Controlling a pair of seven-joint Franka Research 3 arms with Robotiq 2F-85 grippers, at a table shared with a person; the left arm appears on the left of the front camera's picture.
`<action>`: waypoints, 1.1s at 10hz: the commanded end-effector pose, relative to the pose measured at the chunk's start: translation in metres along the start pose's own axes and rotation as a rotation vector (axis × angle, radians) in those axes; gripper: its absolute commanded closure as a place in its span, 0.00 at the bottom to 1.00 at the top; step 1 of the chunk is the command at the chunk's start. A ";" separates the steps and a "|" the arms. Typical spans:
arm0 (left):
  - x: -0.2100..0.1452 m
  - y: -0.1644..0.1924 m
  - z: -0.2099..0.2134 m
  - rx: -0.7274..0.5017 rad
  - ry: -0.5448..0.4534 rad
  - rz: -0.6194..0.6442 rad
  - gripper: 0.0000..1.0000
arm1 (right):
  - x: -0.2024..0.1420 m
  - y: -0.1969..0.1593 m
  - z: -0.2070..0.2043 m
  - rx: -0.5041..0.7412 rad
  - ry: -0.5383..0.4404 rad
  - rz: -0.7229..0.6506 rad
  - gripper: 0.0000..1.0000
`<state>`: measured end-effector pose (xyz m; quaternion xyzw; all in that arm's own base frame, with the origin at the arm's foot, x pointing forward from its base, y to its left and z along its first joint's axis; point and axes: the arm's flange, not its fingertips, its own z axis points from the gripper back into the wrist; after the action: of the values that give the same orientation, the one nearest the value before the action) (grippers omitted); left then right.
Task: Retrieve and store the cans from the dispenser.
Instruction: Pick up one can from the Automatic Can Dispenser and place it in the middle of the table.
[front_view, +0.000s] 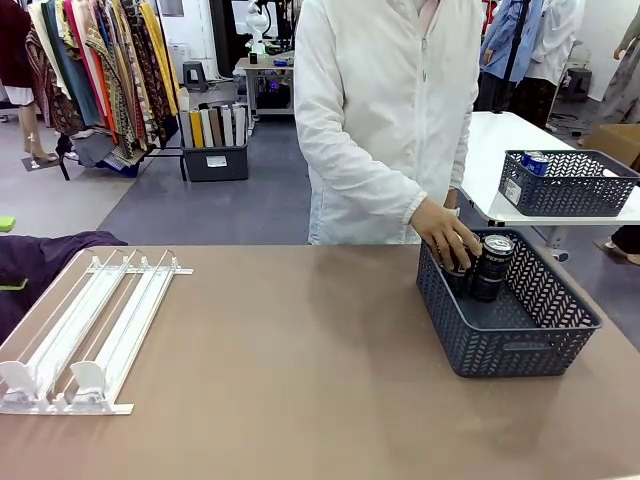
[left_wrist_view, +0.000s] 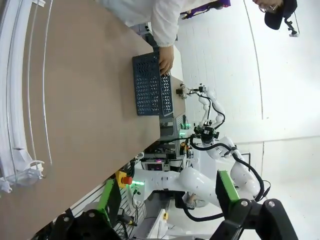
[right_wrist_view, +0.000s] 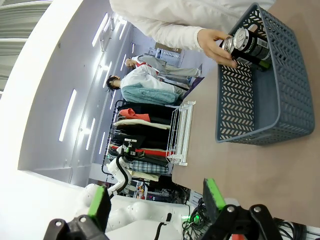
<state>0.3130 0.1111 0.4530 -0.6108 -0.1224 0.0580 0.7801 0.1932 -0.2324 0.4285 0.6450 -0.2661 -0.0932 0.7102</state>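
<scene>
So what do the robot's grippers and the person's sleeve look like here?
Both the left gripper and the right gripper are black, jointed two-finger units with bright green pads. The person wears a white long sleeve with a gathered cuff.

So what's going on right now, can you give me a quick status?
Left end effector open, right end effector open, both empty. Dispenser empty. Person's hand on dark cans in grey basket.
</scene>
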 end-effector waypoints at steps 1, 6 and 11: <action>-0.003 -0.001 -0.003 -0.022 -0.008 -0.002 0.00 | 0.003 0.003 -0.003 0.017 -0.016 0.025 0.00; -0.003 -0.001 -0.003 -0.022 -0.008 -0.002 0.00 | 0.003 0.003 -0.003 0.017 -0.016 0.025 0.00; -0.003 -0.001 -0.003 -0.022 -0.008 -0.002 0.00 | 0.003 0.003 -0.003 0.017 -0.016 0.025 0.00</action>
<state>0.3134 0.1105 0.4532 -0.6110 -0.1223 0.0577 0.7800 0.1932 -0.2324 0.4285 0.6450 -0.2661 -0.0932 0.7102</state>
